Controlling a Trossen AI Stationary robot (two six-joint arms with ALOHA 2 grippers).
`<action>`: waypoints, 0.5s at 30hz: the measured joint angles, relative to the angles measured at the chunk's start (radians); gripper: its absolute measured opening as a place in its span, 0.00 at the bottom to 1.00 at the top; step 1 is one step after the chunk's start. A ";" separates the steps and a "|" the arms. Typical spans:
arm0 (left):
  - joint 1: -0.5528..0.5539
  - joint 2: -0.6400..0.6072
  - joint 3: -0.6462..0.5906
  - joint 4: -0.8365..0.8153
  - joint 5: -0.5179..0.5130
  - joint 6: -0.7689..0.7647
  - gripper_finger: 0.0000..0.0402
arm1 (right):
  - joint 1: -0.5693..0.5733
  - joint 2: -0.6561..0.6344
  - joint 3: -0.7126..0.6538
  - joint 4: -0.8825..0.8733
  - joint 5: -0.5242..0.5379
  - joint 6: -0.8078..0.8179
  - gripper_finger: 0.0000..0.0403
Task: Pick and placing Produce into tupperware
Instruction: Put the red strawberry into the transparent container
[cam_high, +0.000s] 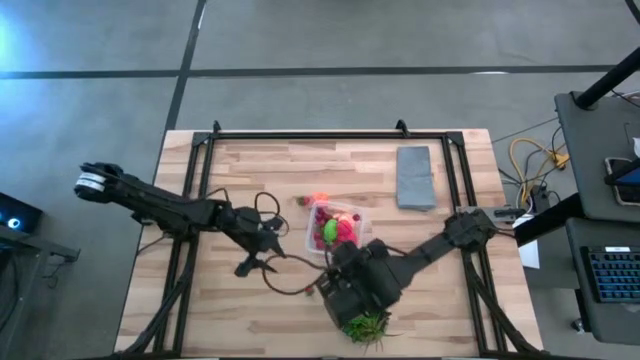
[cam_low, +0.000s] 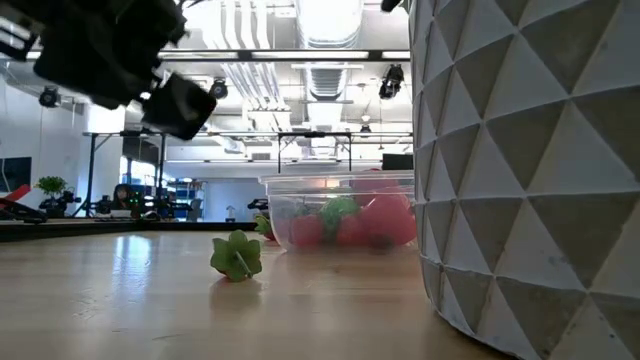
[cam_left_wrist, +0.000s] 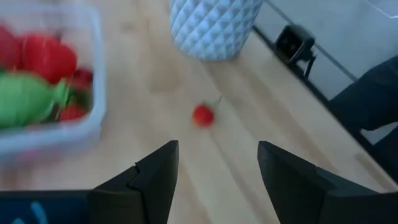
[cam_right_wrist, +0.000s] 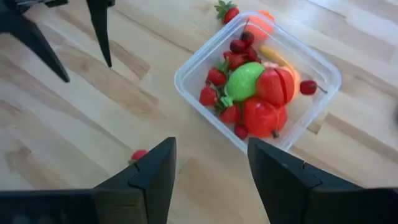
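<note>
The clear tupperware stands mid-table and holds red, pink and lime-green produce. A strawberry and an orange piece lie just beyond its far side. A tiny red berry lies on the wood in front of my left gripper, which is open and empty to the container's left. My right gripper hangs open and empty above the table on the container's near side. A lime-green piece rests in the tupperware.
A white faceted pot with a green plant stands at the near edge, close to my right arm. A flat grey slab lies at the far right. A black frame borders the wooden table.
</note>
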 joint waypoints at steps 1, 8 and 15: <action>-0.013 0.018 0.014 0.017 -0.021 0.000 0.51 | 0.009 -0.001 -0.006 -0.002 0.008 0.019 0.47; -0.039 0.186 0.132 0.031 -0.077 0.079 0.51 | 0.060 -0.012 -0.015 -0.002 0.037 0.028 0.47; -0.059 0.392 0.223 0.031 -0.076 0.154 0.51 | 0.135 -0.012 -0.020 -0.001 0.036 0.034 0.47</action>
